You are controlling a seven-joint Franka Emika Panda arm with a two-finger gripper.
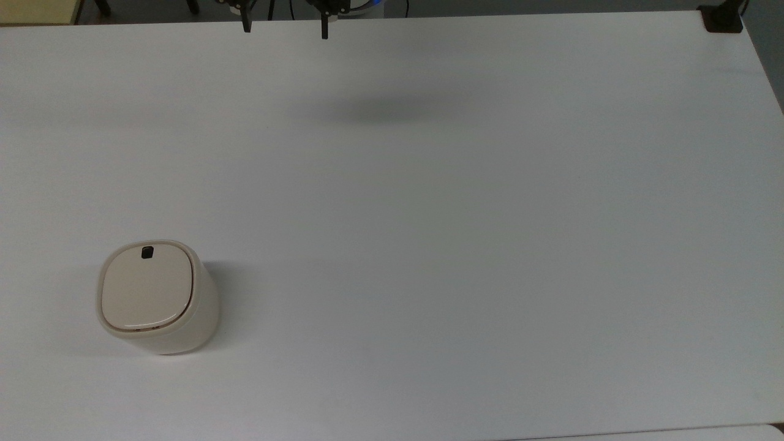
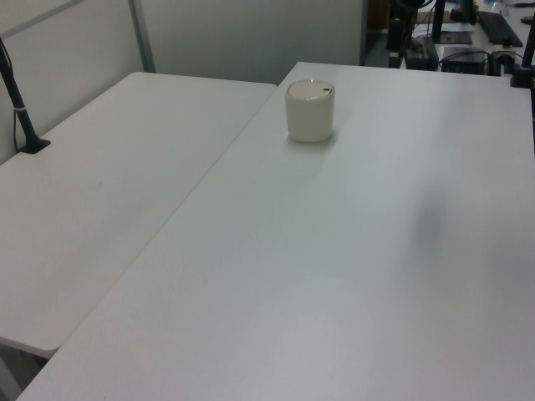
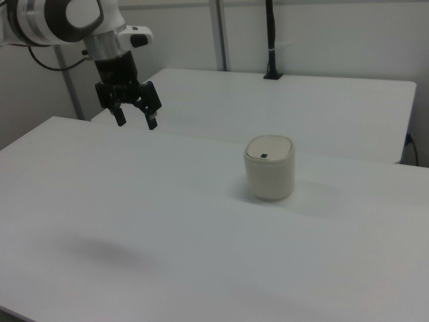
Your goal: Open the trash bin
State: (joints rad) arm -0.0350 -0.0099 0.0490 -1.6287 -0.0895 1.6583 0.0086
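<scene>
The trash bin (image 1: 156, 298) stands on the white table (image 1: 465, 233) with its flat lid (image 1: 147, 293) shut, and one small black button (image 1: 147, 252) sits at the lid's edge. It is well apart from the claw (image 3: 135, 115). In the right view the bin (image 3: 269, 168) is off to the claw's right and lower down, and in the top view it is far below the claw (image 1: 285, 27) and a bit to the left. The claw hangs high over the table with its two fingers spread wide, and it holds nothing. The job has not really started yet, I think. What could go wrong: the button is tiny, so a finger could miss it and press the lid, and then the lid would stay shut. The bin looks light, so a push from the side could slide it or tip it over. Counting up: one bin, one lid, one button, one claw with two fingers, and a second white table (image 2: 109, 217) right beside the first
</scene>
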